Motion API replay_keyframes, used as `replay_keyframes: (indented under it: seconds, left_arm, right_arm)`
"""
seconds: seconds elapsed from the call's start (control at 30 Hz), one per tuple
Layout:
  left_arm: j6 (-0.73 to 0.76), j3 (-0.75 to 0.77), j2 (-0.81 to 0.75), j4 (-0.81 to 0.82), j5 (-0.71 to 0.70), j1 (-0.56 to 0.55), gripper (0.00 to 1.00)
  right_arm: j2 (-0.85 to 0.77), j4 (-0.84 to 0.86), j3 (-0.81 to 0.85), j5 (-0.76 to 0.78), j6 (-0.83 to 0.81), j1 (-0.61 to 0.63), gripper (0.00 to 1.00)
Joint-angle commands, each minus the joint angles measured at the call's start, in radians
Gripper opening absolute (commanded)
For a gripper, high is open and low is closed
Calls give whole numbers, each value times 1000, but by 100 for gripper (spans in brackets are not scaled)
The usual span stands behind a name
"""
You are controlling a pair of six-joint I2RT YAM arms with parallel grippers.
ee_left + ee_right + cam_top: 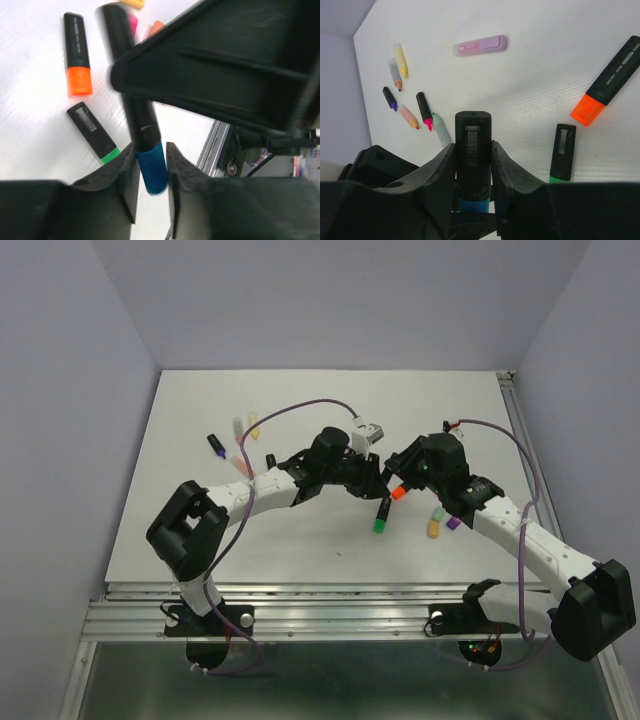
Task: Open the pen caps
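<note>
The left gripper (151, 156) squeezes the blue cap (153, 175). The right gripper (472, 152) squeezes the black pen (473, 127). They hold it up over the middle of the counter (320, 550). I think they should pull straight apart, along the pen, with no bending, and squeeze hard so nothing slips.

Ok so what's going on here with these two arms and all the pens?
Both arms hold one black pen between them: the left hand grips its blue cap, and the right hand clamps the barrel. The cap is still on. An orange-capped pen and a green-capped pen lie capped nearby; several uncapped pens lie farther off.
</note>
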Motion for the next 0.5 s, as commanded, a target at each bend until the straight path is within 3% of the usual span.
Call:
replay_keyframes:
  seconds: [0.0,0.03,0.07,0.27,0.33,0.47]
  left_arm:
    - [15,52,19,4,37,-10,24]
    - [16,54,19,2,37,-10,17]
    - [16,54,16,0,38,-10,1]
    - [-8,49,8,19,8,-10,0]
    - [-37,42,0,34,5,-10,0]
    - [-94,8,-23,105,8,-11,0]
  right_arm:
    - [5,57,18,10,10,8,17]
    - [5,59,18,11,10,8,17]
    - [3,57,19,16,10,8,17]
    - [17,79,8,-24,-1,10,26]
    - [22,91,-5,-39,-13,10,42]
    - [38,123,-19,-81,-18,10,42]
